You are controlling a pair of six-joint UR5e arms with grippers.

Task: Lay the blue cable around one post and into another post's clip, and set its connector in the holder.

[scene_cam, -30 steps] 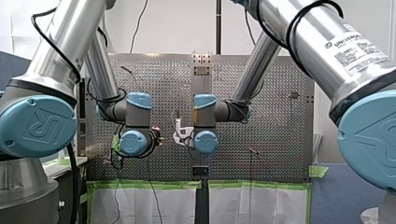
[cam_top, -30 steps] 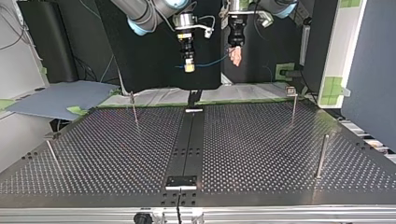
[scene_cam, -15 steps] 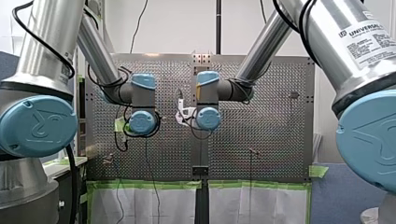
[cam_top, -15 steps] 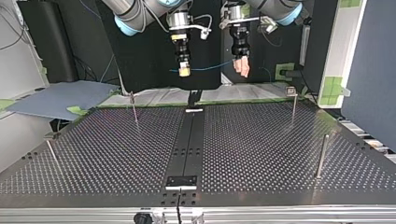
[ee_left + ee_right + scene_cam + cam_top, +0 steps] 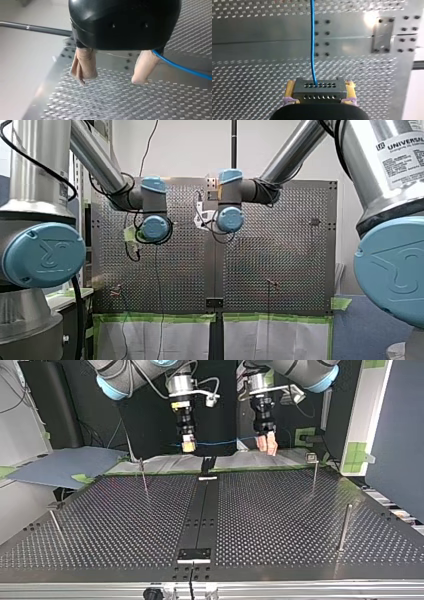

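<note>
1. My right hand [image 5: 319,86] is clamped on the black connector [image 5: 319,95], with its yellow pads [image 5: 289,90] on the connector's two short ends.
2. The blue cable [image 5: 312,45] leaves the connector's holed face toward the hand's 12 o'clock, its long axis across the hand.
3. In the top view that run lies level, heading to 3 o'clock from my right hand and reaching my left hand [image 5: 111,78]. The left hand's beige fingers [image 5: 85,62] stand apart with nothing between them. The cable passes one finger's outer side; I cannot tell whether it touches.
4. Both hands hang high above the tabletop's [image 5: 280,520] far edge in that view.
5. The post [image 5: 314,472] topped by a clip [image 5: 310,456] is at about 4 o'clock from my left hand, which is the nearer one. A bare post [image 5: 144,475] is at 8 o'clock from my right hand.
6. What I take for the holder [image 5: 195,554] lies toward 6 o'clock, at the tabletop's near edge, well apart from both hands. The posts stand well apart, so I judge there is room to bring the cable down between them.
</note>
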